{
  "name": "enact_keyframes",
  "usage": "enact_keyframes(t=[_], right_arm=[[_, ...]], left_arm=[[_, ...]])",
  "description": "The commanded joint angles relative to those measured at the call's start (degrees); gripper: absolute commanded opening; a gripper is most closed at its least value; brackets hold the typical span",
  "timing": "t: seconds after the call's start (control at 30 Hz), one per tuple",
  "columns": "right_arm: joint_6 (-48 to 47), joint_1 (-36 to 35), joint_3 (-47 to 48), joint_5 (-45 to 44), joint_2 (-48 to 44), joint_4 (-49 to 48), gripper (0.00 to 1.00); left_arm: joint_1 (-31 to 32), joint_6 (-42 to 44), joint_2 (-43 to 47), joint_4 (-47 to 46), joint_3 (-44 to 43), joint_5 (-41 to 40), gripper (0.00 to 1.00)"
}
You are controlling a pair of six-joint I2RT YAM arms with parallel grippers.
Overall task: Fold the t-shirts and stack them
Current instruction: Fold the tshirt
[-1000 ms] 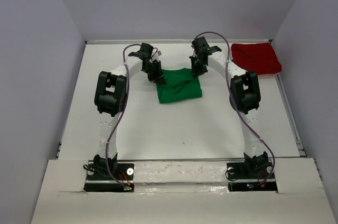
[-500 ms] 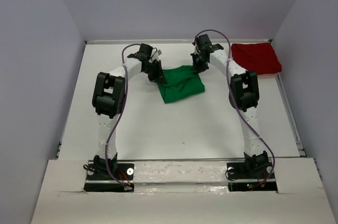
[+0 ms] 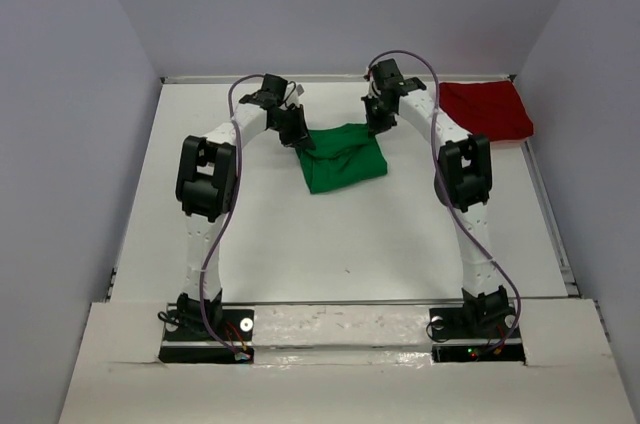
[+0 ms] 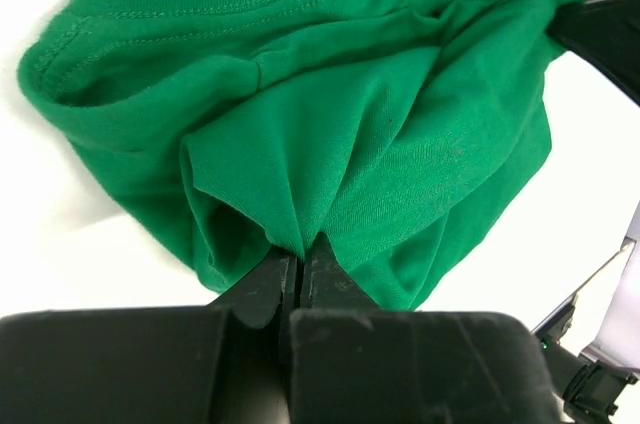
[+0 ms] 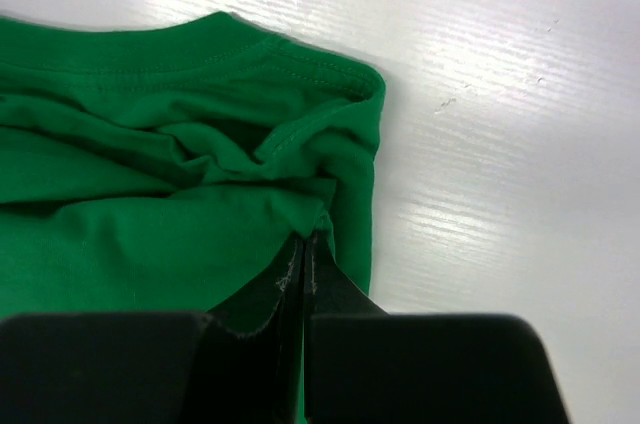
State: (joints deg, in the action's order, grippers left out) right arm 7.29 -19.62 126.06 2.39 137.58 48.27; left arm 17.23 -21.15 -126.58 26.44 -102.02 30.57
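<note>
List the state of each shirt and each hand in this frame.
Bright green cloth t-shirt: crumpled on the white table, pinched at two spots along its far edge.
Dark red cloth t-shirt: lying flat at the far right corner, untouched.
Left hand: shut on the green t-shirt.
Right hand: shut on the green t-shirt.

White table (image 3: 300,244), matte from above, glossy streaks up close; raised walls on the left, far and right edges. Two items on it:
- green t-shirt (image 3: 345,159): crumpled wad with heavy folds, close to the far edge, about mid-width. Stitched hem along its far side. White surface showing all round it.
- red t-shirt (image 3: 487,109): folded flat, in the far right corner, just beside the right edge. Well apart from the green one.

Small dark speck (image 3: 345,271) on the bare middle area, toward the near edge.
</note>
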Motion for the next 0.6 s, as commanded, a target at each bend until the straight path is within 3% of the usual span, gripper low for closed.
enact_keyframes(t=[0.0, 0.23, 0.3, 0.43, 0.57], right_arm=[[-1.93, 0.46, 3.67, -0.73, -2.40, -0.28, 0.00], [-4.64, 0.46, 8.67, 1.12, 1.02, -1.86, 0.01], [-5.44, 0.46, 9.81, 2.08, 2.07, -2.48, 0.09], [-8.68, 0.46, 11.66, 2.35, 4.54, -3.71, 0.13], [-11.50, 0.46, 14.81, 3.58, 6.99, -5.12, 0.29]], left_arm=[[-0.80, 0.23, 0.46, 1.51, -3.72, -0.33, 0.00], [-1.33, 0.49, 1.60, 0.20, -1.34, -1.56, 0.00], [-1.41, 0.49, 1.52, -0.07, -0.82, -1.56, 0.00], [-1.85, 0.84, 2.92, -0.77, 0.94, -3.23, 0.00], [-1.77, 0.58, 3.71, -2.09, 3.22, -3.50, 0.00]])
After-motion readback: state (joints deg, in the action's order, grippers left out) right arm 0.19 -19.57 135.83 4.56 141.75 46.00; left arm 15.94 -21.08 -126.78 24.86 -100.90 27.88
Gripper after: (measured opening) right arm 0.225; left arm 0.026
